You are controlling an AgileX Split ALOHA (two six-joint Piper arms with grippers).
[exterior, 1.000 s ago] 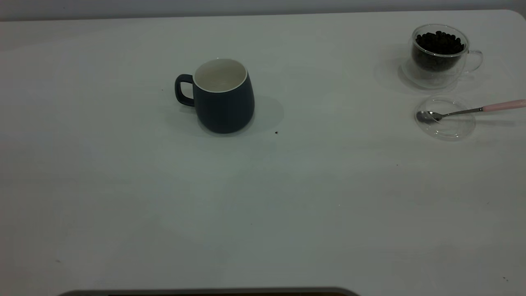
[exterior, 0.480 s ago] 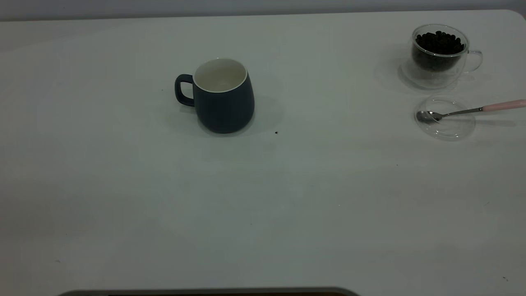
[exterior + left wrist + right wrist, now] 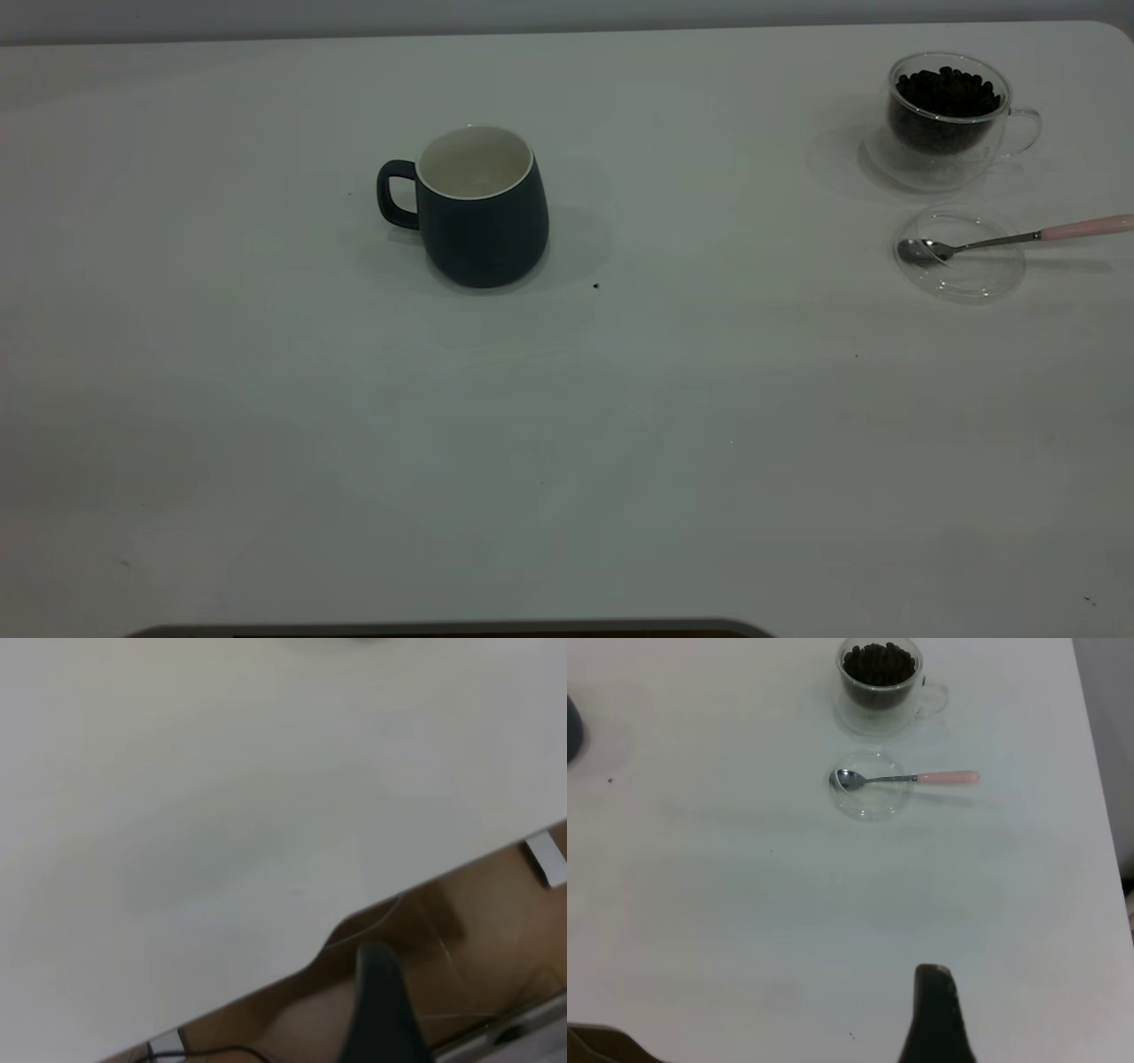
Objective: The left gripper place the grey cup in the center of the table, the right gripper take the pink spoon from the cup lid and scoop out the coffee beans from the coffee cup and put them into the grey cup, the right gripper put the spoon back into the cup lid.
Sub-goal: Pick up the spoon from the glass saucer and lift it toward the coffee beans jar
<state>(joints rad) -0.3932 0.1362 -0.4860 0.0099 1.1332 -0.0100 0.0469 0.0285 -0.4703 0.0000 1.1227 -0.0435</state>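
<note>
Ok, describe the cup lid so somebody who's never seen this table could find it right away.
Start at the far right corner of the white table, where the clear coffee cup full of dark coffee beans stands. Just in front of it lies the cup lid, a flat, round, transparent glass disc. It is the only piece lying flat, and the pink spoon rests its silver bowl on it.

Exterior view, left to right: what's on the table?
Dark slate-grey pot-bellied mug → tiny dark speck → shiny bowl of the pink-handled teaspoon, resting in the round clear glass lid. The clear glass cup of coffee beans overlaps the lid's span, so it is left unranked.
</note>
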